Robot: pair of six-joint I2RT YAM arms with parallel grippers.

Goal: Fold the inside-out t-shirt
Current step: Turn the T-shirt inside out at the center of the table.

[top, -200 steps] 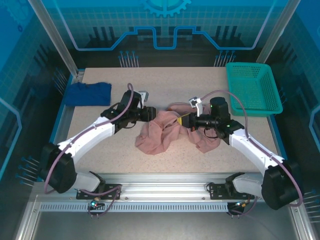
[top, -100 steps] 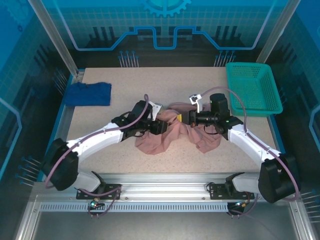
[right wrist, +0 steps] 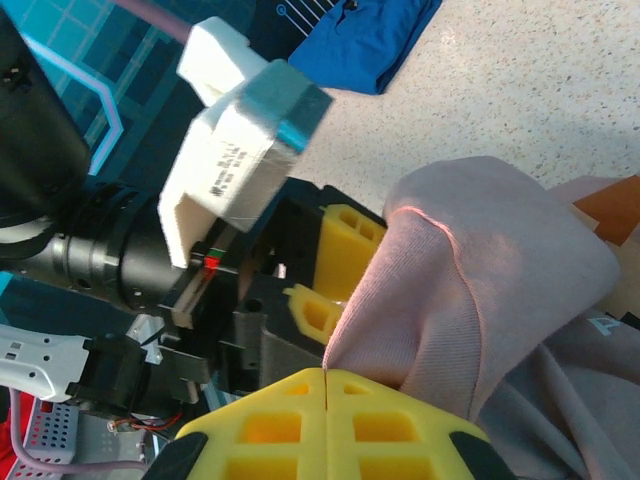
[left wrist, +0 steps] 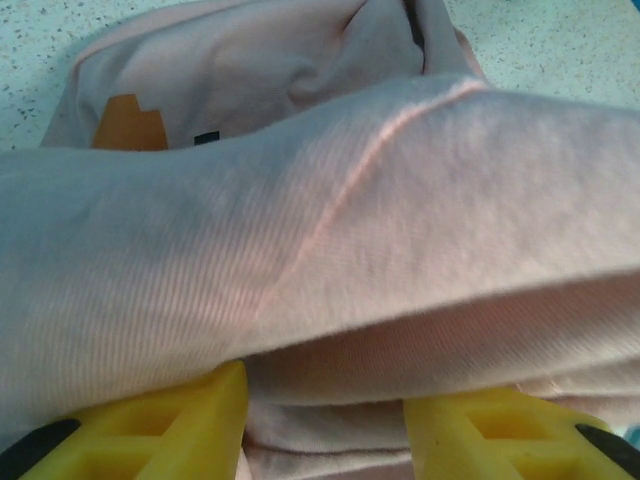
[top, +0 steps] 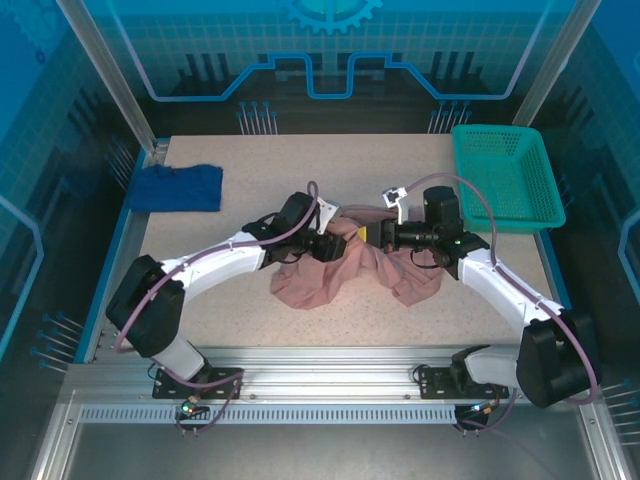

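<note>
A dark blue cloth (top: pixel 178 187) lies folded at the far left corner of the bench (top: pixel 225 313), well apart from everything else. The left arm reaches from the near left edge towards the middle, and the left gripper (top: pixel 338 246) sits at the left side of the inside-out t-shirt (top: pixel 320 285). The shirt is a crumpled dusty-pink heap in the middle of the bench, a little nearer the near edge than the far one.

In the left wrist view the two yellow fingers (left wrist: pixel 150 425) stand apart. A thick fold of pink fabric with a raised seam lies across them and sags into the gap between them. Beyond that fold there is more of the shirt, with an orange-red mark (left wrist: pixel 128 122) and a small dark tag (left wrist: pixel 207 137) beside it.

Just right of the left gripper, almost facing it over the top of the heap, is the right gripper (top: pixel 368 237). In the right wrist view its yellow fingers (right wrist: pixel 260 430) are pressed together, clamped on an edge of the shirt that rises from their tips as a taut peak. The left gripper's fingers are close behind that peak.

A green basket (top: pixel 505 180) stands at the far right corner of the bench.
</note>
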